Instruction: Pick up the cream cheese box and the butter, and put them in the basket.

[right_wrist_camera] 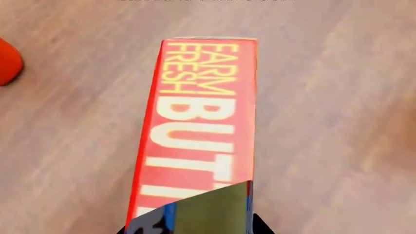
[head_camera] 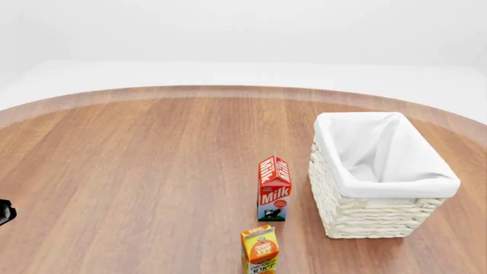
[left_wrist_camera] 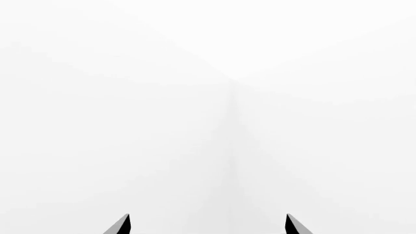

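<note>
The butter [right_wrist_camera: 201, 112], a red-orange box lettered FARM FRESH BUTTER in yellow and white, fills the right wrist view. It hangs above the blurred wooden table. My right gripper [right_wrist_camera: 192, 229] is shut on it, one dark fingertip pressed to each long side at its near end. A dull olive and blue panel covers that near end. The white woven basket [head_camera: 357, 214] with its cloth liner stands at the right in the head view, nothing showing inside. The cream cheese box is out of view. My left gripper [left_wrist_camera: 208, 225] is open, facing blank white, with nothing between its fingers.
A red milk carton [head_camera: 274, 188] stands just left of the basket. An orange juice carton [head_camera: 259, 251] stands in front of the milk carton, near the view's bottom edge. An orange object [right_wrist_camera: 8, 62] lies beside the butter. A dark bit of my left arm [head_camera: 4, 211] shows at the far left.
</note>
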### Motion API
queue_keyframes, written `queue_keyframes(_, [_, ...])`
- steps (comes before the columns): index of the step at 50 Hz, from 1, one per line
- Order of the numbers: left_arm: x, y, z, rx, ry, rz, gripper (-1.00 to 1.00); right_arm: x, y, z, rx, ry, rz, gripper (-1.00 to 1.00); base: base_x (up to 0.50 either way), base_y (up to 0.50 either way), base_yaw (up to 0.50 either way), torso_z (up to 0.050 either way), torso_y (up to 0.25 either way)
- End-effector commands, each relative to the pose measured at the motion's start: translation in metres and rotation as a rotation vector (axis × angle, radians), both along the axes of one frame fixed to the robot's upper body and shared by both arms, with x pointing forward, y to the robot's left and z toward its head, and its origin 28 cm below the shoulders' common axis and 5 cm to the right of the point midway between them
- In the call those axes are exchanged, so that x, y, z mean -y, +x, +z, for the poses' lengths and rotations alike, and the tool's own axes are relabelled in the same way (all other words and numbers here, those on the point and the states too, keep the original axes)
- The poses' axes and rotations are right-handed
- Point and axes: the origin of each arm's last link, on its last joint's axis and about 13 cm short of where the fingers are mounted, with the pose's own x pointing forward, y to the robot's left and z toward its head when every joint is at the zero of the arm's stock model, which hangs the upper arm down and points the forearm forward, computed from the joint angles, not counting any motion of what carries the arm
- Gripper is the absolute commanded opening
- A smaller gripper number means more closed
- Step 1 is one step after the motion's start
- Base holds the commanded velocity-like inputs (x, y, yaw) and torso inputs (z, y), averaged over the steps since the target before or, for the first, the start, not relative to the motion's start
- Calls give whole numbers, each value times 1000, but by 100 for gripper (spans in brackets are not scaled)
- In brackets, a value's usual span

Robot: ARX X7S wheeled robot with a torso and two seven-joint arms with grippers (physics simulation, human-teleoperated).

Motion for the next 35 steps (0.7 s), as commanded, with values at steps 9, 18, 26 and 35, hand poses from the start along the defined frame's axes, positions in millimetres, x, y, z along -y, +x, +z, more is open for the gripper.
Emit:
queue_keyframes(9, [-2, -3, 1, 12, 14, 11, 100, -4, 10, 12, 60, 87, -7, -100, 0, 1, 1, 0, 0])
queue_keyframes(18, [-2, -4, 2, 16, 17, 14, 100, 10, 23, 61, 211, 181, -50, -100, 0, 0, 0, 0, 1])
queue_keyframes(26, [-1, -5, 4, 20, 21, 16, 100, 16, 10, 102, 326, 266, -50, -100, 0, 0, 0, 0, 0])
queue_keyframes(35, [-2, -6, 4, 23, 18, 21, 100, 22, -1, 138, 413, 356, -48, -100, 0, 0, 0, 1, 1])
